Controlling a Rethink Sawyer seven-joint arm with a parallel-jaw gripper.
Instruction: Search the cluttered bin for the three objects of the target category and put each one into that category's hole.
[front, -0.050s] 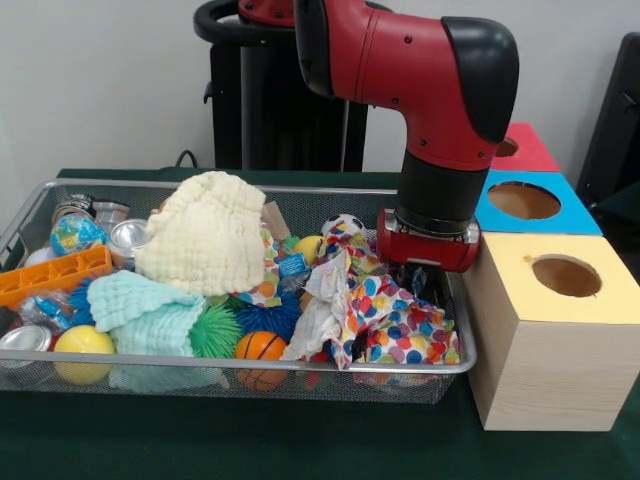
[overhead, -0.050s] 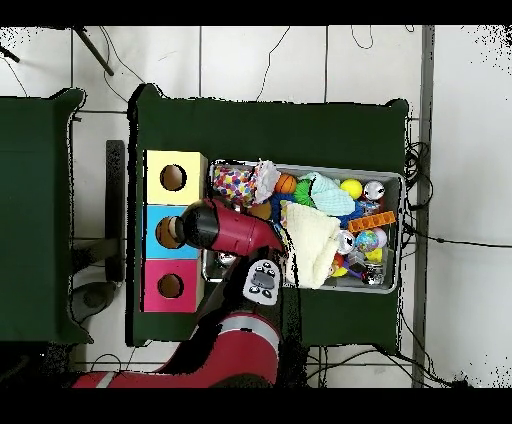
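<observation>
In the front view the arm (front, -0.050s: 440, 110) comes down into the right end of the bin (front, -0.050s: 240, 368), close to the yellow box (front, -0.050s: 555, 330). The end effector (front, -0.050s: 418, 278) is low, in the dotted cloth (front, -0.050s: 385, 320), and its tips are hidden there, so I cannot tell if it is clenched empty or grasping something. The target category is not named, so I cannot say for sure which thing is wanted. I think the step is searching under the cloth. To do it well, the arm should lift the cloth aside slowly, not drag it over the rim, and keep away from the box wall. Possible targets, such as the orange ball (front, -0.050s: 260, 347) and the yellow ball (front, -0.050s: 84, 342), lie well apart from the end effector, toward the other end of the bin. The white towel (front, -0.050s: 208, 235) covers the middle.

In the overhead view the arm (overhead, -0.050s: 225, 228) hides the end effector fully. The bin (overhead, -0.050s: 392, 180) is just beside the three boxes: yellow (overhead, -0.050s: 190, 162), blue (overhead, -0.050s: 152, 215) and red (overhead, -0.050s: 152, 298). The dotted cloth (overhead, -0.050s: 232, 182) lies at the bin end nearest the yellow box, and the balls are further along the bin.
</observation>
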